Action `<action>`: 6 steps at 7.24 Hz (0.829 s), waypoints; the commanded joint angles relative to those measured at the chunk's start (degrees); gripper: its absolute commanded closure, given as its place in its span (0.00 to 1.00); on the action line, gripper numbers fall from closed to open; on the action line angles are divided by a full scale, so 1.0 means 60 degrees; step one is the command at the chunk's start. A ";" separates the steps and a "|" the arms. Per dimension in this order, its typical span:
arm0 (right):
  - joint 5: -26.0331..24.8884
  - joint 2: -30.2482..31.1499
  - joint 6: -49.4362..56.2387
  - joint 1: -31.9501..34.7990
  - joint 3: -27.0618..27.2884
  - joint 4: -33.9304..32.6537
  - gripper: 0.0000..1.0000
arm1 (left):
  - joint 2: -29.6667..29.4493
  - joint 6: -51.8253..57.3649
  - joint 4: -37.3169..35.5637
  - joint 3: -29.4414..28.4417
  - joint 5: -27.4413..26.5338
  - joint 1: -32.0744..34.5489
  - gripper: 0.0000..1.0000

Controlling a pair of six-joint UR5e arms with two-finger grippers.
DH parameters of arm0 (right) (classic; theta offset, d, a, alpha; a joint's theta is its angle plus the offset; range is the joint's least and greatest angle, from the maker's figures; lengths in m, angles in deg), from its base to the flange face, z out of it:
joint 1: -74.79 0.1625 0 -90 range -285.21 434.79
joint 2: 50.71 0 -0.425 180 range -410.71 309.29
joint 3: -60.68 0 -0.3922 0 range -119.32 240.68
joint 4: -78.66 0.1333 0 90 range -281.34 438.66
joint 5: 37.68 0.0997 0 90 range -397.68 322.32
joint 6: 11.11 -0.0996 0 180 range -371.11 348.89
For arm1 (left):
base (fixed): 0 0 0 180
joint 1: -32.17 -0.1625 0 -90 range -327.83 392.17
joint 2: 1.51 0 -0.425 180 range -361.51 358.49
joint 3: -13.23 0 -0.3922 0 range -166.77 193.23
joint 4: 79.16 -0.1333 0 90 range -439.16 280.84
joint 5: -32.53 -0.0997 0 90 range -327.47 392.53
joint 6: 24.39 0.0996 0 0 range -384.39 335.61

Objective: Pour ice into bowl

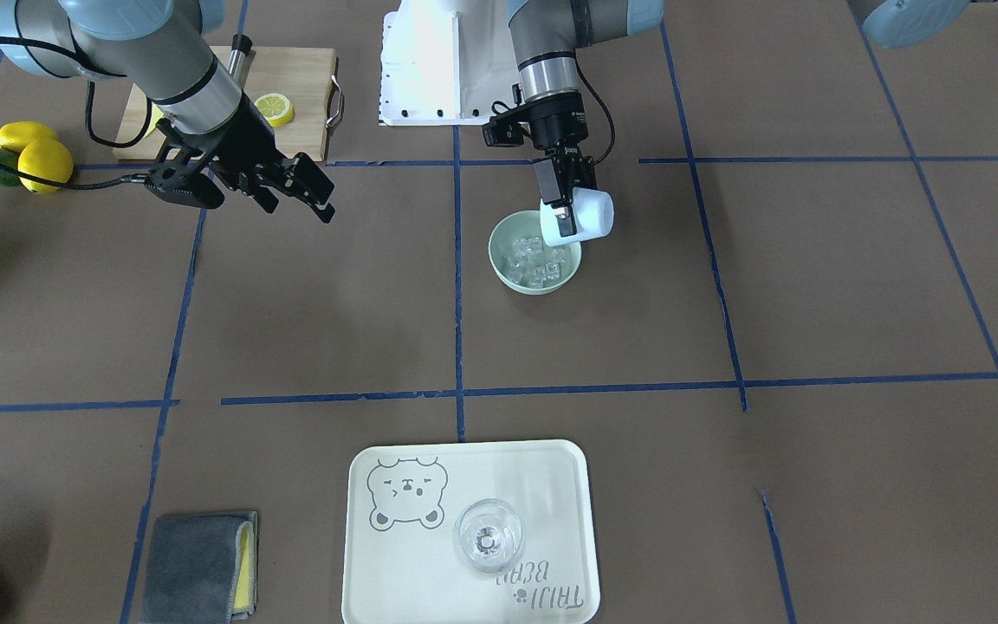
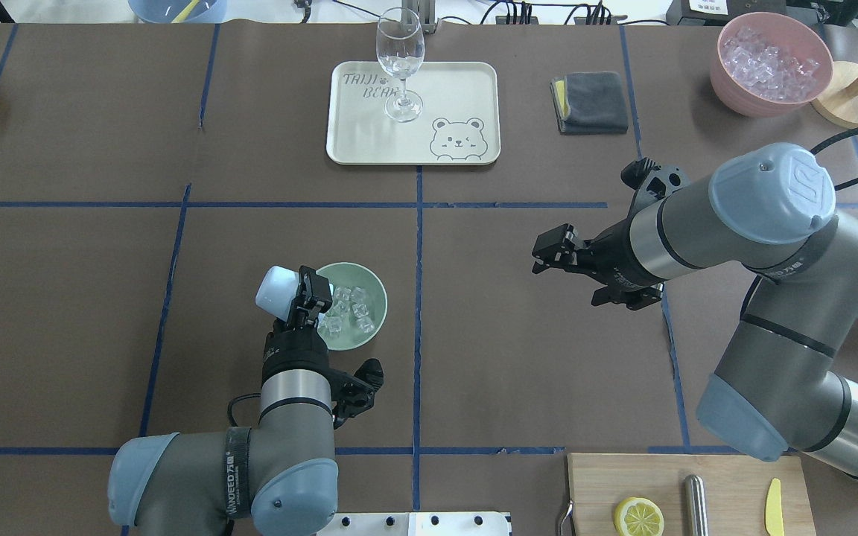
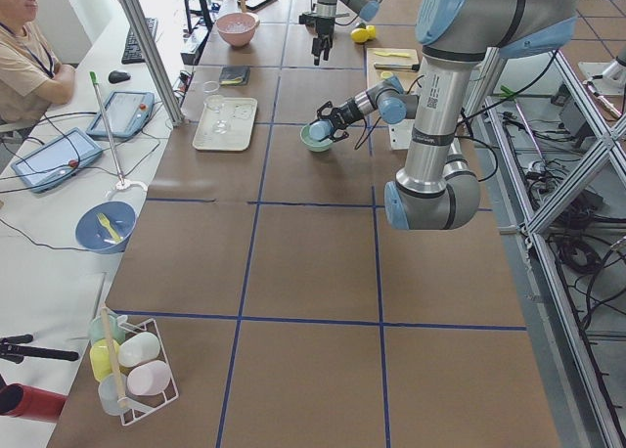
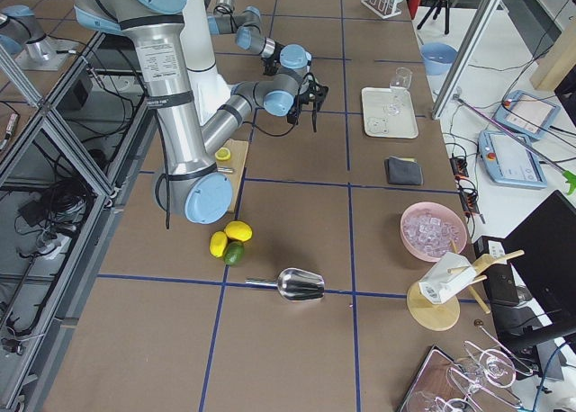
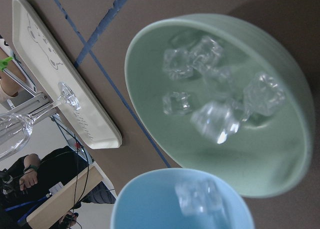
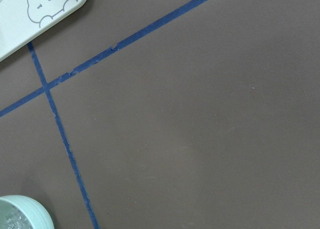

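Left fingers (image 1: 558, 198) clamp the tipped blue cup (image 2: 278, 289) over the bowl (image 2: 378, 298). One ice cube (image 5: 198, 199) sits inside and could bounce onto the worktop (image 1: 811, 286). Right fingers (image 1: 313, 180) apart.

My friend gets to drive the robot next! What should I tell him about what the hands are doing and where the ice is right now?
Left gripper: shut on the light blue cup, which is tipped on its side over the bowl.
Right gripper: open and empty, hanging above bare table, away from the bowl.
Ice: most cubes are in the bowl, and the left wrist view shows one cube at the cup's mouth.
Done: nearly all the pouring.
Left: tip out that last cube, then probably set the cup down.
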 commanded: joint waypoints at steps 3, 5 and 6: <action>0.0001 -0.0019 0.0000 -0.0015 -0.0041 0.0000 0.00 | 0.0008 -0.2637 -0.0122 0.0062 0.0229 0.0006 1.00; 0.0001 -0.0062 0.0000 -0.0030 -0.0027 0.0000 0.00 | 0.0140 -0.5620 -0.0122 0.0472 0.1224 0.0167 1.00; -0.0014 -0.0077 0.0000 -0.0030 -0.0041 0.0000 0.00 | 0.0170 -0.8234 -0.0122 0.0487 0.2286 0.0472 1.00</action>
